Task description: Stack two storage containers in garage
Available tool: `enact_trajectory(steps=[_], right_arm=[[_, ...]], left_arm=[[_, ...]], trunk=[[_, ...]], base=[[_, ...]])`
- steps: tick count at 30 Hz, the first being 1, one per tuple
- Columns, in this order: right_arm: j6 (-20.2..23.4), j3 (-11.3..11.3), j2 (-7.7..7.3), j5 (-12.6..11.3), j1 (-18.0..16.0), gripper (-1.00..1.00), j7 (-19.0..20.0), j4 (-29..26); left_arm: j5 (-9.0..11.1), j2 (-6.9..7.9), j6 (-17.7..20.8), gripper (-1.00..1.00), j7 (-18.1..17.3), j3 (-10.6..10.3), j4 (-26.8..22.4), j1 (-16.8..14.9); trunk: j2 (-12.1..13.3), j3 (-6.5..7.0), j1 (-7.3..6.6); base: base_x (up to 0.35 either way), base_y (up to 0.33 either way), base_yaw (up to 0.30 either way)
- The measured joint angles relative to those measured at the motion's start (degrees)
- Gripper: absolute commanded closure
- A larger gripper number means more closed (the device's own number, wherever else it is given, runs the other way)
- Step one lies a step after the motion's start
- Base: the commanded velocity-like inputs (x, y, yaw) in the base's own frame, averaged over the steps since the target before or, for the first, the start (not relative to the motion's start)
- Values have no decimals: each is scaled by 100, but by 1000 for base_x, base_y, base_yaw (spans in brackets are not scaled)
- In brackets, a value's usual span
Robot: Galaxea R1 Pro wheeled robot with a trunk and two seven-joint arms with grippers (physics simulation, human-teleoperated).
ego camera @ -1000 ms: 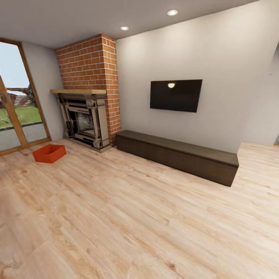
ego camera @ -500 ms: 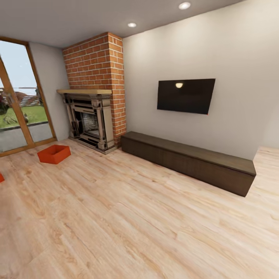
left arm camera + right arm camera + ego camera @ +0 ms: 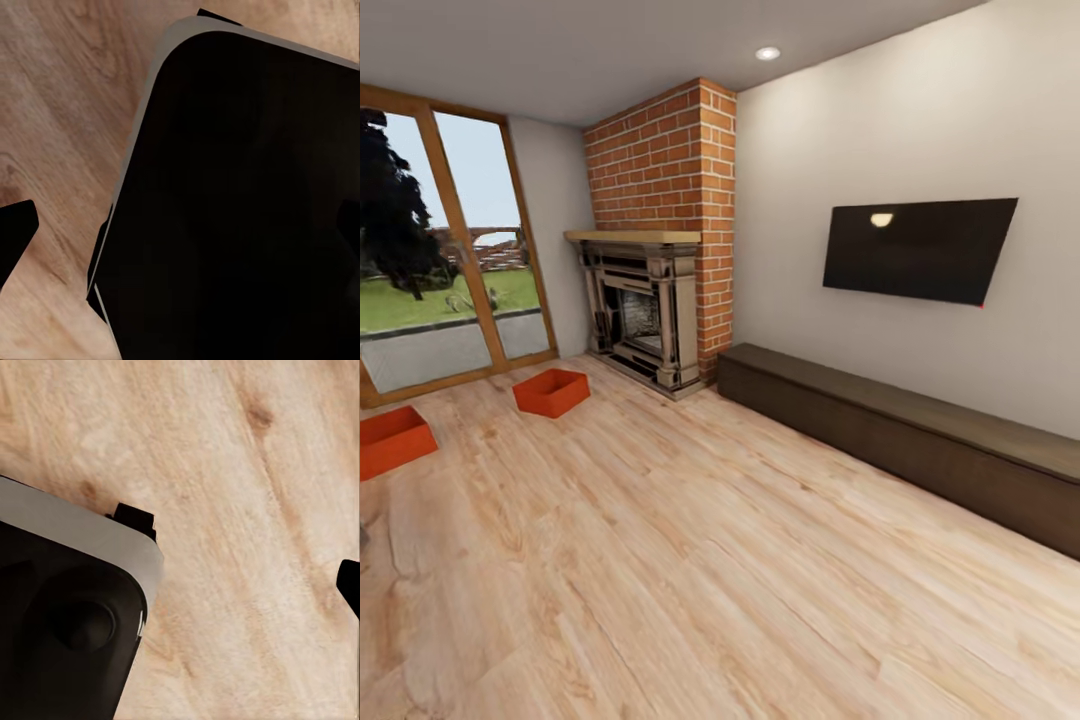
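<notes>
So far nothing is moved: both storage containers (image 3: 551,392) (image 3: 393,441) sit on the living room planks (image 3: 690,560), far ahead of either gripper, whose spread I cannot tell.

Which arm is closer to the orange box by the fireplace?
Left, likely: the box sits far off toward the robot's left. Both wrist cameras see floor planks beside the robot's base, nowhere near it.

A dark fingertip (image 3: 13,236) is seen over the dark rounded robot base (image 3: 240,210), jaw state undeterminable.
</notes>
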Motion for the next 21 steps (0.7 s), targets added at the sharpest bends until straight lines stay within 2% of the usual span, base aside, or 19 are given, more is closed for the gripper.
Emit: enact_trajectory(steps=[9, 21], right_arm=[[0, -2, -2, -3, 0, -100, 0, 0], [4, -2, -15, -2, 0, -100, -1, 0]], left_arm=[[0, -7, -20, -100, 1, -1, 4, 0], [0, -9, -4, -100, 0, -3, 3, 0]], trunk=[[0, 0, 0], [0, 0, 0]], base=[[319, 175, 252], [320, 78, 22]])
